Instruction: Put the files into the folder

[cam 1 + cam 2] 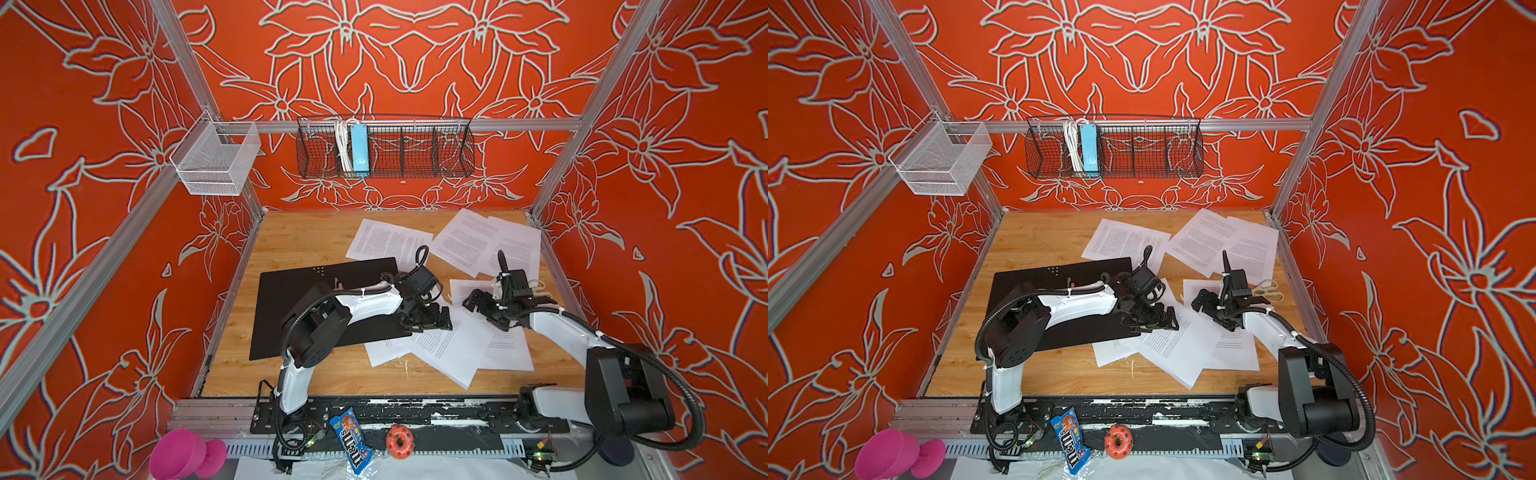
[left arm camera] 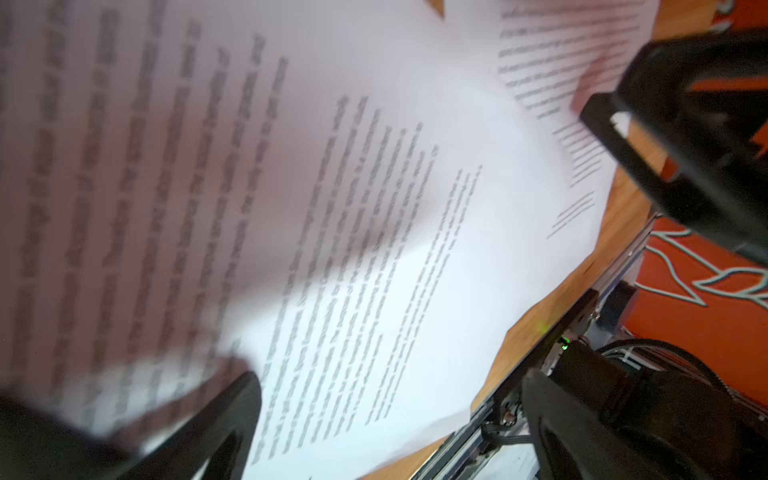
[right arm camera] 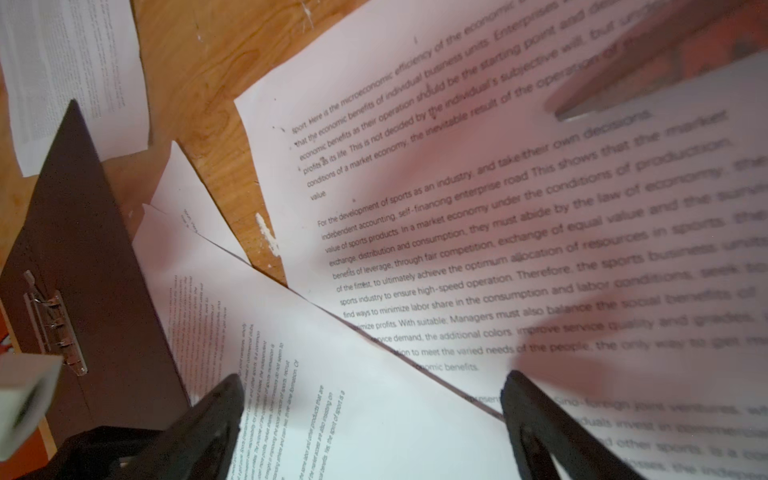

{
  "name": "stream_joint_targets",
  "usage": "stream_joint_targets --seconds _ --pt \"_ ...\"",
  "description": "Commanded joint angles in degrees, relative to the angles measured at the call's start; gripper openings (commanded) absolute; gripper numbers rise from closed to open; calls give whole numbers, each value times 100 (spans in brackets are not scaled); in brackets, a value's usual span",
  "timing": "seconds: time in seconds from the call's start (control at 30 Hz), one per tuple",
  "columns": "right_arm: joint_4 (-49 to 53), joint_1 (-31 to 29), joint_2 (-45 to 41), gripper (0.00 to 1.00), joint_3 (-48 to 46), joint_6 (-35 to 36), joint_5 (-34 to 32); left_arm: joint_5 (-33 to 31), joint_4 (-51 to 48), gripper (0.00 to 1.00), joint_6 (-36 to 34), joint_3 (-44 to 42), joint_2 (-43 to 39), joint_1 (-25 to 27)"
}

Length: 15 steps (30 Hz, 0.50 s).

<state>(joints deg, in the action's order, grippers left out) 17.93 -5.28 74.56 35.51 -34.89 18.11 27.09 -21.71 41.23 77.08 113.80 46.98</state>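
Starting nearest you, the pile of files (image 1: 446, 353) lies just right of the open black folder (image 1: 274, 291). Your left gripper (image 1: 436, 322) and right gripper (image 1: 484, 311) hang over it, spread and empty. Pinch one sheet's free edge and slide it left. Farther sheets (image 1: 390, 241) wait beyond, and the worktop (image 1: 299, 237) behind the folder is bare.

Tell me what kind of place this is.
Probably a robot test booth, not an office: a left arm and right arm mounted on a rail along a wooden tabletop, an aluminium frame post holding a red flower-print wall, and a black wire basket hung behind.
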Motion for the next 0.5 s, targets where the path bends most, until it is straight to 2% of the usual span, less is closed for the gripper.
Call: stream_joint_targets --seconds 0.0,0.2,0.4,0.47 --pt "248 36 66 98 -55 30 -90 -81 -273 98 -126 262 362 -11" --pt "454 26 515 98 212 235 160 -552 -885 98 -629 608 798 -186" --pt "522 -65 769 98 341 334 446 -732 -1063 98 -1013 706 1047 -269" --pt "480 -85 784 98 393 323 728 -850 -1094 98 -1163 730 1090 -268"
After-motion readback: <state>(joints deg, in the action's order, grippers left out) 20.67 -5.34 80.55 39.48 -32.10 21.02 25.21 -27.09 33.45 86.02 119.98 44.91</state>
